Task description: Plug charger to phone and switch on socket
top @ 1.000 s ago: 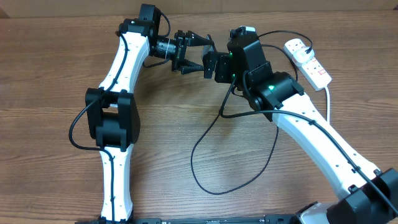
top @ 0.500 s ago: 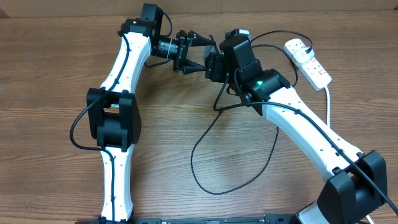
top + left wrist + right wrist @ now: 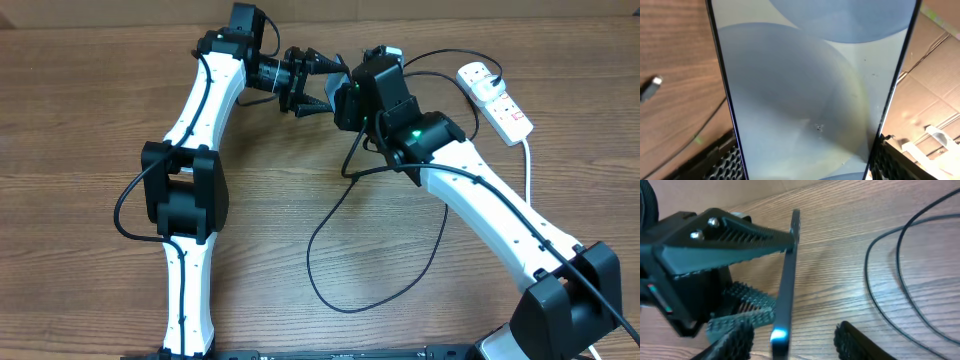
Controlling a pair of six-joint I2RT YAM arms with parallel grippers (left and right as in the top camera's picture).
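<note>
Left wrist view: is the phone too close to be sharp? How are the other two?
Left wrist: phone fills the frame, soft; connector tip blurred. Right wrist: phone's edge fairly sharp, own fingers blurred. Overhead: evenly lit, sharp, faint shadows.

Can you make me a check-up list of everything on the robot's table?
Surface: wooden table.
Job's things: phone held by a gripper; power strip at the far right; the charger is not in the phone, and its connector tip lies on the wood.
Clutter: nothing seen.
Grippers: left gripper shut on the phone; right gripper open around the phone's end.
Cables: charger loops across the table; white cord leaves the strip.
Surroundings: cardboard.
</note>
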